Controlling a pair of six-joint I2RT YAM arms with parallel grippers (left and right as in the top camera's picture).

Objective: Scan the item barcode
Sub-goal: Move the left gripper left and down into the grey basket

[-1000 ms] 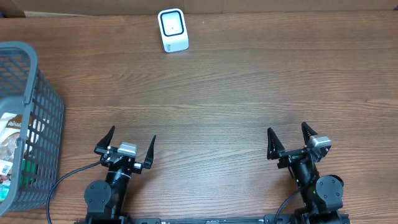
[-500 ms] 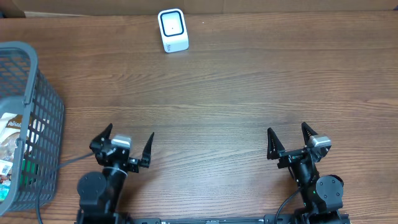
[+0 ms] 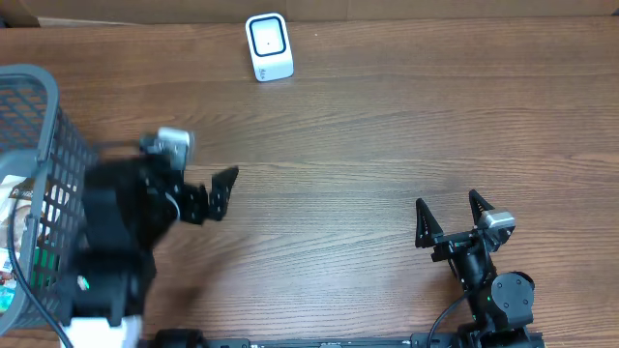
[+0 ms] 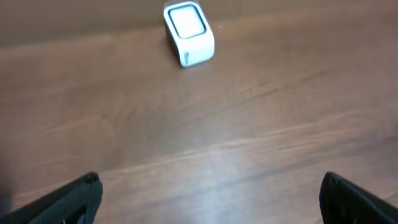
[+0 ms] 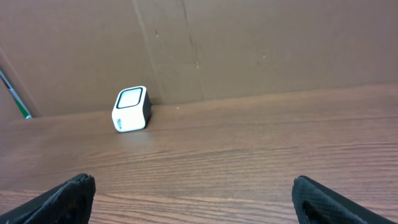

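Left arm [image 3: 116, 222] has swung toward the basket [image 3: 50, 92] at the left edge, jaws wide and empty, probably to fetch a packet [image 3: 14, 208] lying inside. Right arm [image 3: 493, 280] sits parked lower right, jaws wide too. The scanner [image 3: 269, 46] waits at top centre.

Worktop [image 3: 387, 126]: brown wood-grain surface, grain running left to right, filling almost the whole overhead view. Backdrop: plain brown cardboard wall [image 5: 280, 43] standing at the worktop's far edge, with two slanted fold lines [image 5: 144, 50] and a few small marks. Light is even and diffuse, with a soft pale sheen on the wood.
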